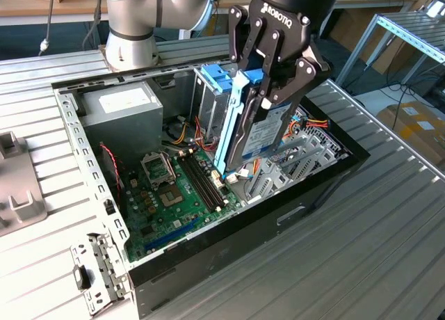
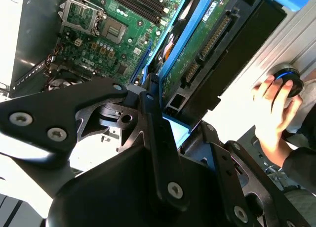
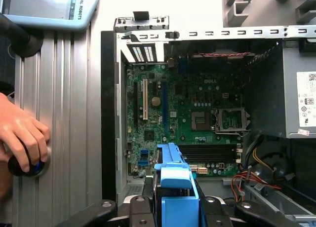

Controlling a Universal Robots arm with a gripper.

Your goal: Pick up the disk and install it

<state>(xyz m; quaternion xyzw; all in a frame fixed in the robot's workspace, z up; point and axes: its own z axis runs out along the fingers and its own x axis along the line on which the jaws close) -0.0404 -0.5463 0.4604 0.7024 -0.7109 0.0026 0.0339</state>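
I am holding the disk (image 1: 259, 129) in my claw (image 1: 268, 83), the fingers (image 1: 248, 38) clamped together on its light-blue side rails near its upper end. The disk is hanging almost upright, tilted, over the open computer case (image 1: 327, 177), with its lower end dipping toward the green motherboard (image 1: 174, 195) inside the case. Its white and blue label is facing the case's wall nearest the exterior view's right. Inside the case, the grey power-supply box (image 1: 122, 115) is sitting at the far corner from the disk's lower end, and a blue plastic tab (image 1: 212, 76) is sitting atop the metal cage just beside the disk. In the first wrist view a person's hand (image 3: 22, 135) is resting on a round knob (image 3: 27, 165) on the ribbed surface (image 3: 69, 113) beside the case.
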